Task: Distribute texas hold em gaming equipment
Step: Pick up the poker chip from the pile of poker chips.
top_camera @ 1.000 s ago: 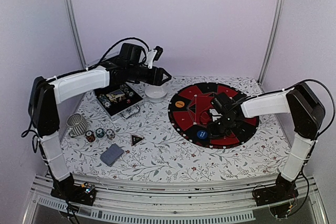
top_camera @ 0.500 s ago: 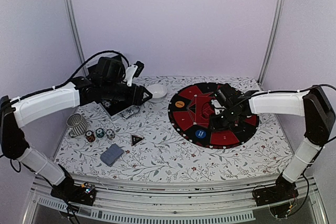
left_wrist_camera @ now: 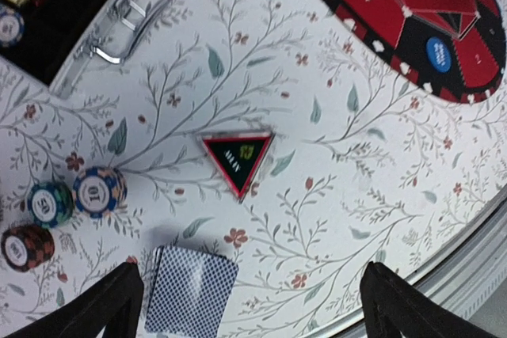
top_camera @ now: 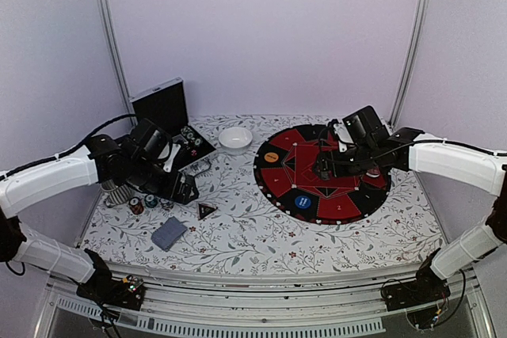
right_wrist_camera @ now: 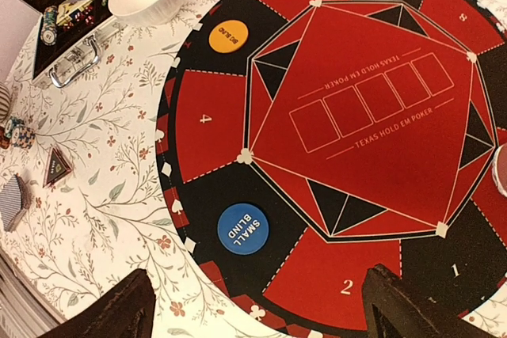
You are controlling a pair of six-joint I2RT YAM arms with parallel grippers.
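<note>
Three poker chip stacks, blue-white (left_wrist_camera: 100,191), teal (left_wrist_camera: 50,203) and red-black (left_wrist_camera: 27,246), stand on the floral cloth by a deck of blue-backed cards (left_wrist_camera: 190,289) (top_camera: 168,233). My left gripper (top_camera: 186,191) (left_wrist_camera: 253,314) hovers open just right of the chips, holding nothing. On the round red-and-black poker mat (top_camera: 341,210) (right_wrist_camera: 356,116) lie an orange disc (right_wrist_camera: 227,35) (top_camera: 272,157) and a blue "small blind" disc (right_wrist_camera: 242,229) (top_camera: 304,203). My right gripper (top_camera: 321,165) (right_wrist_camera: 253,310) hangs open and empty above the mat.
A black triangular marker (top_camera: 207,210) (left_wrist_camera: 236,158) lies between deck and mat. The open black case (top_camera: 170,116) with more chips and the white bowl (top_camera: 235,138) sit at the back left. A metal cup (top_camera: 117,193) stands behind the chips. A pale round piece (top_camera: 372,172) rests on the mat's right.
My left arm swung from the bowl and case forward to the chips and its jaws widened. My right gripper opened and rose nearly straight up from the mat.
</note>
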